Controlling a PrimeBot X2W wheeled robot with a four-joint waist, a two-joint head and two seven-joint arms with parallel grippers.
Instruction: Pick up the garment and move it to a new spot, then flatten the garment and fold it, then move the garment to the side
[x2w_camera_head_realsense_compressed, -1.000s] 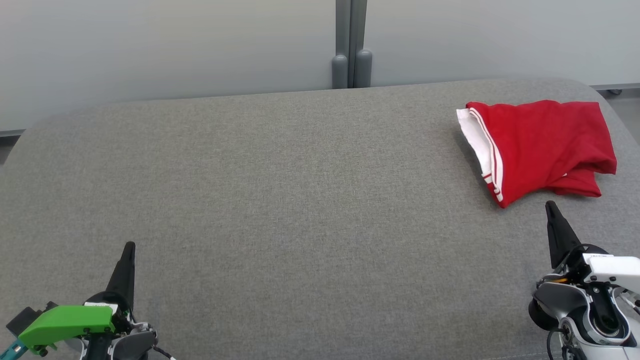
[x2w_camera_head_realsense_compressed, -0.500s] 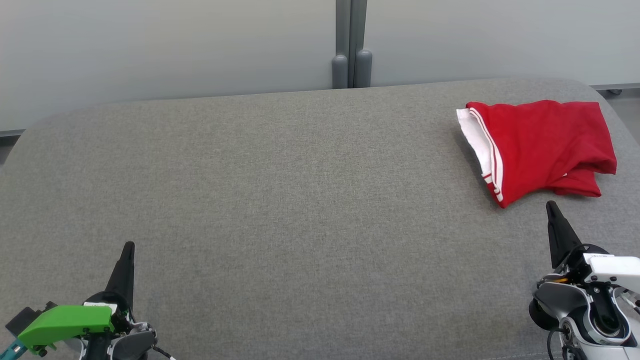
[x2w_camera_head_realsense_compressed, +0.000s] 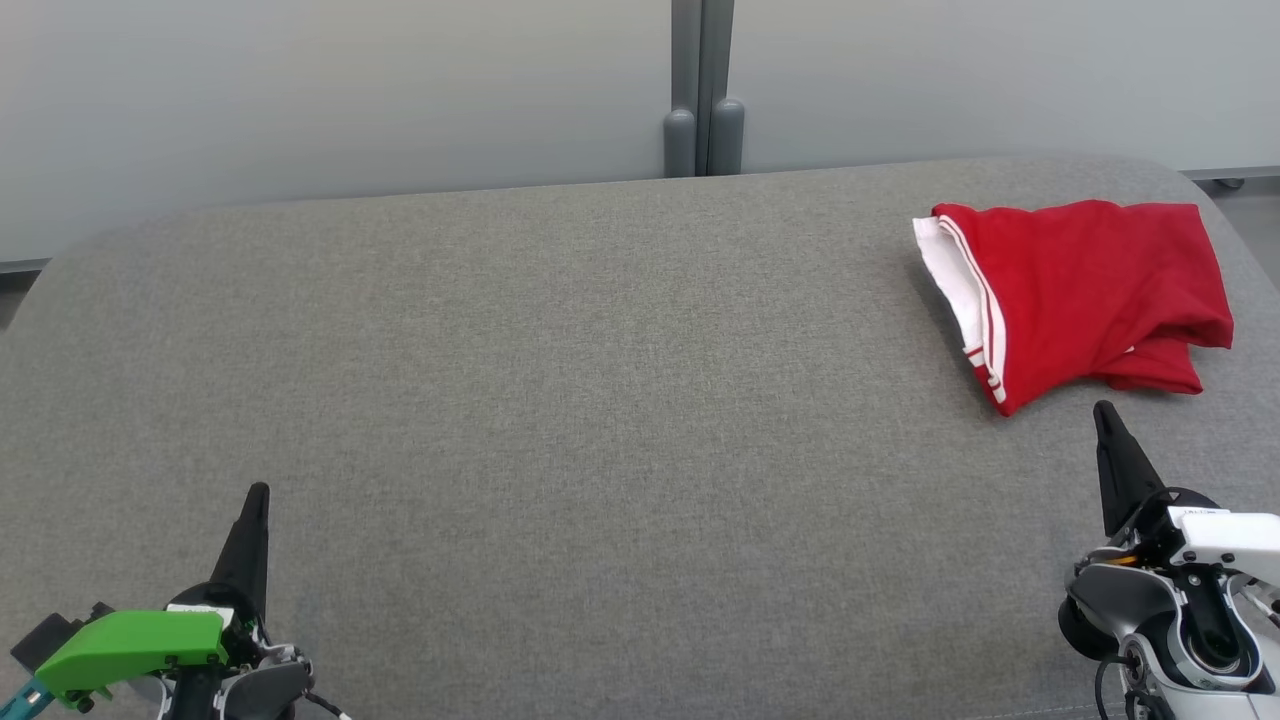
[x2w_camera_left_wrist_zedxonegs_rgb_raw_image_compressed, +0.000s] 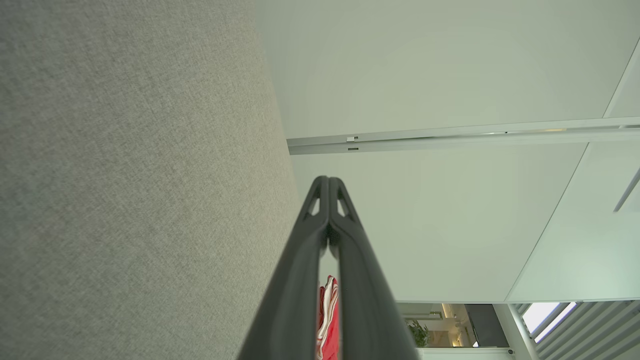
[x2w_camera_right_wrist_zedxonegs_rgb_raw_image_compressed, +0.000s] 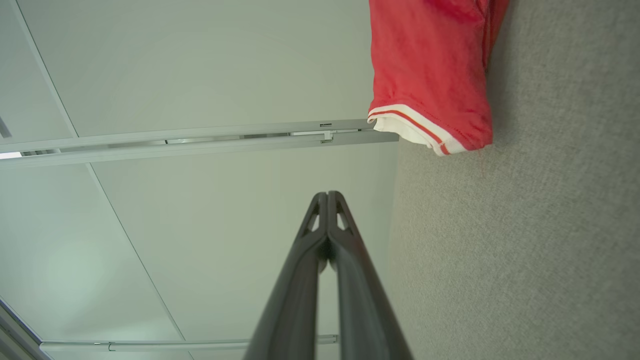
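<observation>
The garment (x2w_camera_head_realsense_compressed: 1085, 295) is a folded red piece with a white, red-striped band along its left edge, lying at the far right of the grey padded surface (x2w_camera_head_realsense_compressed: 560, 400). Its striped hem (x2w_camera_right_wrist_zedxonegs_rgb_raw_image_compressed: 425, 130) also appears at the top of the right wrist view, and a sliver of the garment (x2w_camera_left_wrist_zedxonegs_rgb_raw_image_compressed: 328, 320) peeks between the fingers in the left wrist view. My right gripper (x2w_camera_head_realsense_compressed: 1103, 412) is shut and empty, just in front of the garment and apart from it. At the lower left my left gripper (x2w_camera_head_realsense_compressed: 258, 492) is shut and empty, far from the garment.
The grey surface has rounded far corners and ends at a pale wall (x2w_camera_head_realsense_compressed: 300, 100) with a grey double post (x2w_camera_head_realsense_compressed: 703, 120) behind its middle. A strip of floor (x2w_camera_head_realsense_compressed: 1250, 200) lies past the right corner. Wide bare surface stretches between the two grippers.
</observation>
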